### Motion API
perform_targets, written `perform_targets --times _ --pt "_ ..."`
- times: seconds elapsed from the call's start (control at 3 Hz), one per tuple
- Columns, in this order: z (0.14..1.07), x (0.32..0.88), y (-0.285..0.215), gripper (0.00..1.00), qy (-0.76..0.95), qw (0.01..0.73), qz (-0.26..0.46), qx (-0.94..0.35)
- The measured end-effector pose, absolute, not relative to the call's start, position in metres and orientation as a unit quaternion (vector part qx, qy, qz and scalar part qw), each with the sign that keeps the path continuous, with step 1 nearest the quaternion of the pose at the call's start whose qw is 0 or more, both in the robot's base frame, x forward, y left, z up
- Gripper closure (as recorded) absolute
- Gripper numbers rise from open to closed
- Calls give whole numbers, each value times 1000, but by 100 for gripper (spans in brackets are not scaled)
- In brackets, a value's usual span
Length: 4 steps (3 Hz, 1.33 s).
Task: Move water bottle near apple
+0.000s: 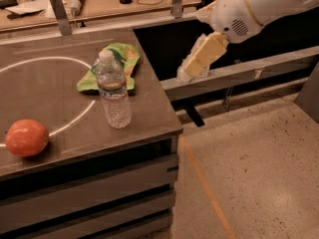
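A brown table (45, 91) fills the left half of the frame. The water bottle (113, 91), clear with a white cap, stands upright near the table's right edge, at centre left of the frame. It stands just in front of a flat green snack bag (125, 59). The apple (27, 137), round and orange-red, rests at the lower left, well apart from the bottle. The gripper (192, 67), pale yellow on a white arm (254, 6), hangs in the air at upper centre right. It is off the table's right edge and holds nothing; it is open. The step in hand looks like the reach for the bottle. It would go best with the gripper coming in level from the right and taking the ribbed body at mid height, clear of the bag behind. The bottle is tall and light, so a high or glancing touch could tip it. A white line (75, 121) curves across the tabletop between bottle and apple. To the right lies speckled floor (259, 158) with an orange stripe (207, 188). A grey rail (244, 72) crosses behind the gripper, and a cluttered workbench (99, 6) runs along the top of the frame.
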State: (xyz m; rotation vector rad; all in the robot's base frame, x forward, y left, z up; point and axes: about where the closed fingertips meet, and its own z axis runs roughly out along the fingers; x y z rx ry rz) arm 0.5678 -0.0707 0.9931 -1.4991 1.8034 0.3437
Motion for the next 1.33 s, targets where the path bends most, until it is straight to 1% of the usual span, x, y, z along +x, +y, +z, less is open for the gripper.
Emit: perform_targets --times 0.33,0.67,1.0,1.33 --pt "973 580 -13 0 666 398 215 -593" --pt "965 586 20 0 640 407 256 -600" --pt "965 586 20 0 640 407 256 -600" --pt "970 578 21 0 616 425 294 -595"
